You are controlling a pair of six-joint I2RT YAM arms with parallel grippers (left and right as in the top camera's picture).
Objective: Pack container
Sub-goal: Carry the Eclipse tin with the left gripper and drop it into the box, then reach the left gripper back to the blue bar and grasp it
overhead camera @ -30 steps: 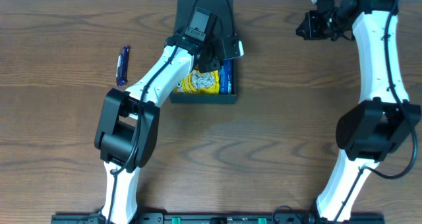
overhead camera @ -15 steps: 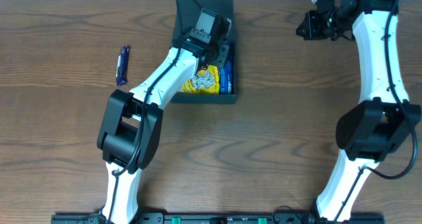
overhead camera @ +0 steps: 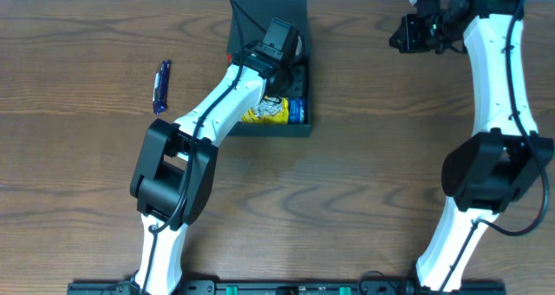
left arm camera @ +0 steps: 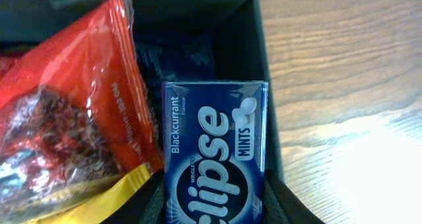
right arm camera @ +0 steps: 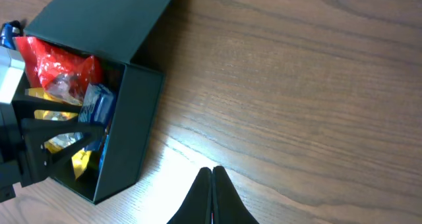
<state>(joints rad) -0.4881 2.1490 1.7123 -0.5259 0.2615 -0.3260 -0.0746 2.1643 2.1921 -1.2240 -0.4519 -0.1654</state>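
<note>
Likely mid-placing: left claw [left arm camera: 214,182] clamps the mints tin [left arm camera: 215,135] inside the container [overhead camera: 269,130] at upper centre of the overhead frame, right claw [right arm camera: 211,179] pinched empty; next move calls for releasing and lifting clear.

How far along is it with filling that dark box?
Partway. A red packet and a yellow pack already lie in the container. The left gripper is inside it, holding a blue mints tin. A blue wrapped bar lies out on the table, the lid is open, and the right gripper is shut and empty.
</note>
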